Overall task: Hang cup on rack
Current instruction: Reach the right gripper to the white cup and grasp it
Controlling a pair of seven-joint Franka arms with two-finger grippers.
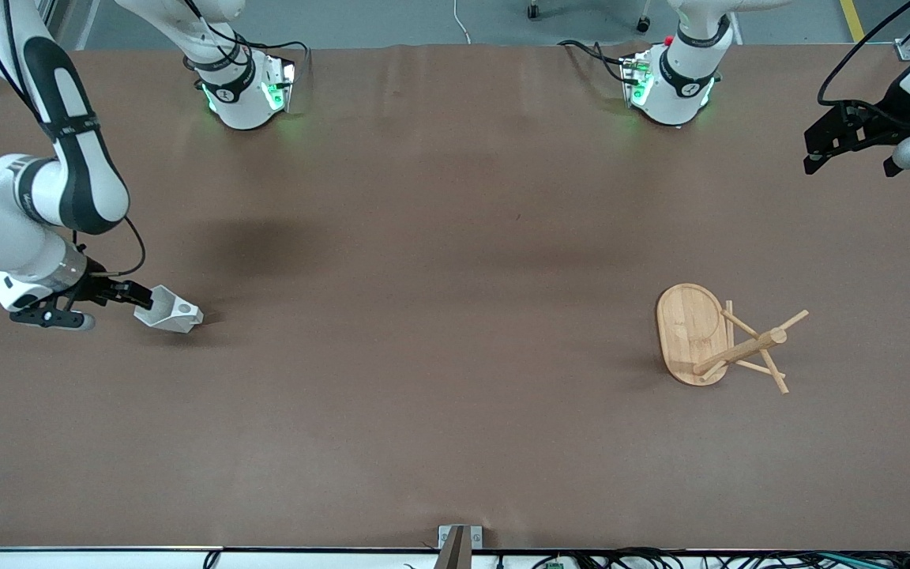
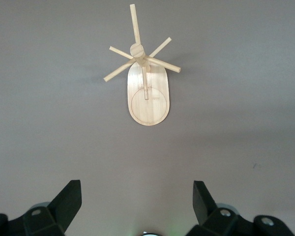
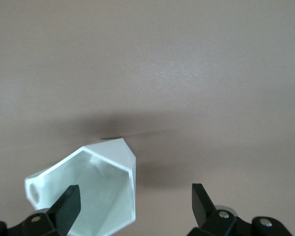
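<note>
White faceted cup [image 1: 171, 314] lies tipped on its side on the brown surface [image 1: 439, 316] at the right arm's end, mouth turned toward the right claw [image 1: 135, 296], pierced handle at about 9 o'clock of the mouth in the right wrist view. Right claw low at the cup's rim, fingers spread wide; one finger [image 3: 69, 204] stands in front of the open mouth, the other well clear of the cup, nothing pinched yet. Bamboo mug tree [image 1: 692, 332] stands at the left arm's end, well apart from the cup, oval base flat, post and slanted pegs leaning toward 2 o'clock in the front view (camera angle, most likely). Left claw [image 1: 850, 142] waits high at the surface's edge, at about 1 o'clock of the rack, fingers spread, empty. Handling, as judged: cup looks light, rigid, matte, probably brittle if dropped; angled facets could let a pinch slide. Best hold likely across the rim wall, one finger inside, leaving the handle hole free for a peg.
</note>
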